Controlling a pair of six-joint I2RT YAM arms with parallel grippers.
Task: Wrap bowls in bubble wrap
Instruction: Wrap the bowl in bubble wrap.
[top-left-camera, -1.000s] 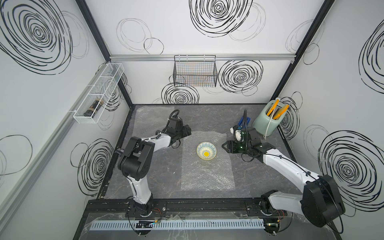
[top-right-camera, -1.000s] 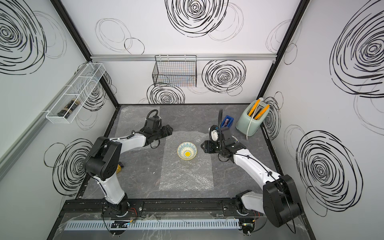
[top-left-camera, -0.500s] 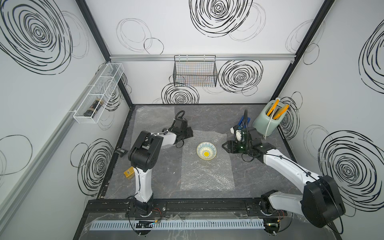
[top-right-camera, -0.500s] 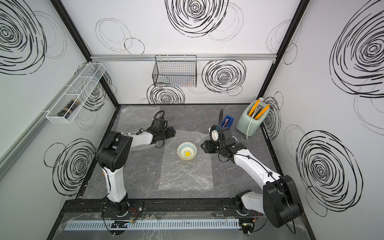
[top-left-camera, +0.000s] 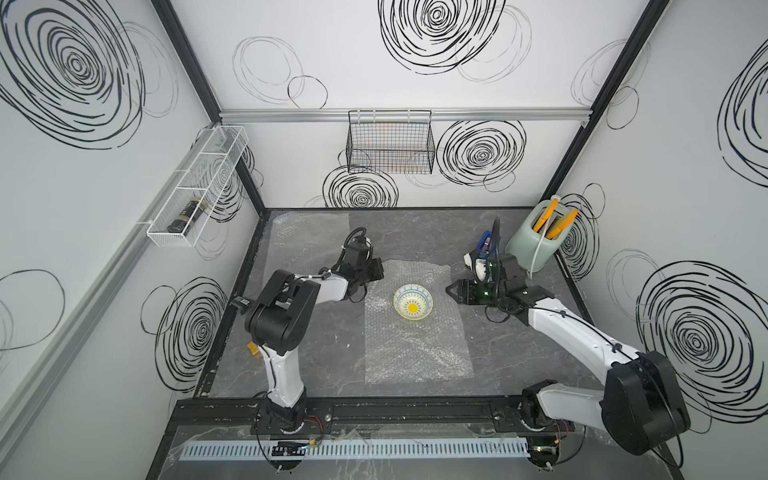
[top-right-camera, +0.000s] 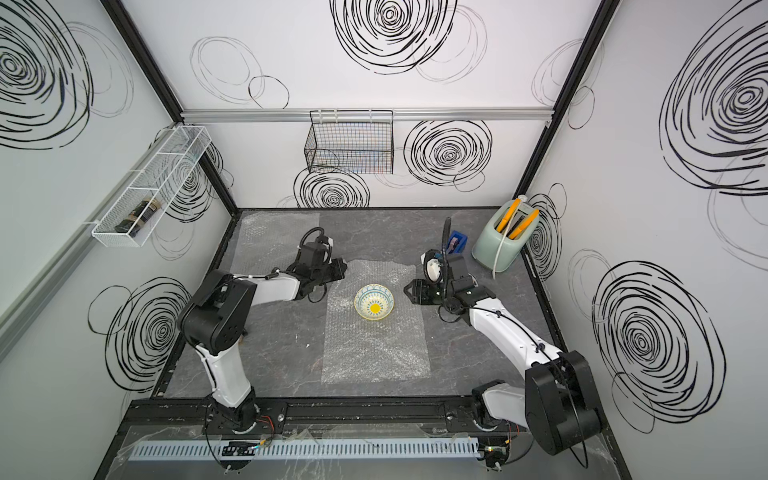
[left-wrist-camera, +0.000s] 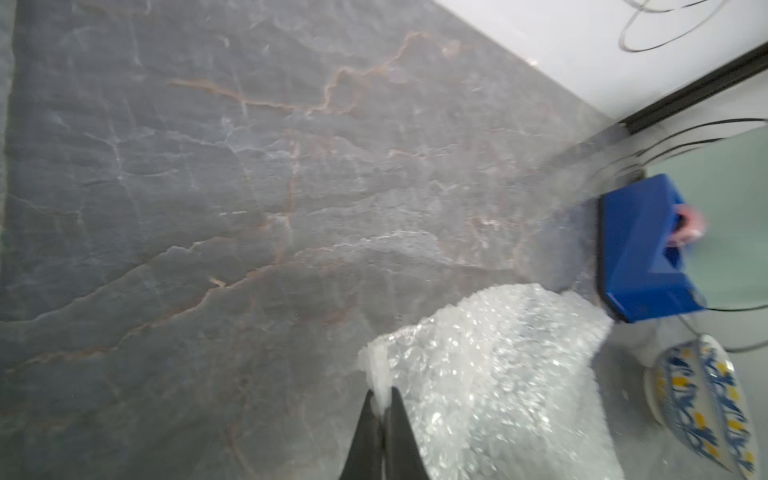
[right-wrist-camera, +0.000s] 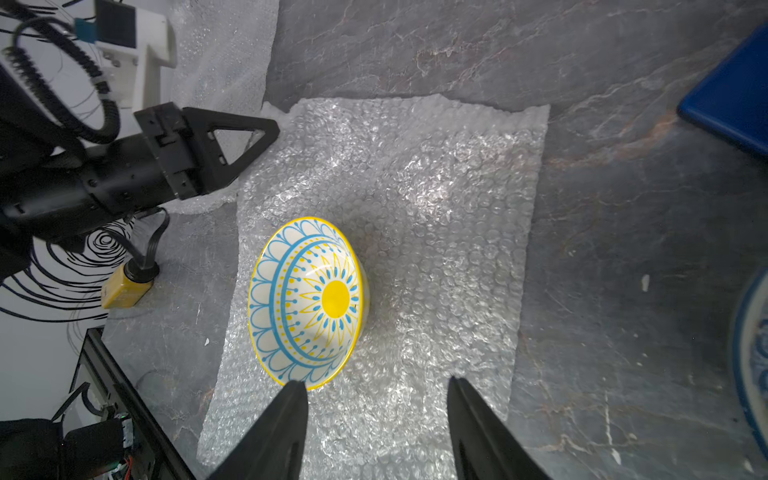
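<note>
A corner of the bubble wrap (left-wrist-camera: 490, 374) is being pinched by the closed left gripper (left-wrist-camera: 382, 401); the bowl (right-wrist-camera: 307, 299) is being supported by that sheet, just in front of the parted right gripper (right-wrist-camera: 376, 384).

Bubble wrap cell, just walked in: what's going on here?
The left pincer is shut on a back corner of the bubble wrap sheet, and that corner is raised. The cream bowl with the yellow centre sits upright on that sheet, unwrapped. The right pincer is open at the sheet's opposite edge, holding nothing. A second bowl and a second sheet lie farther back.
</note>
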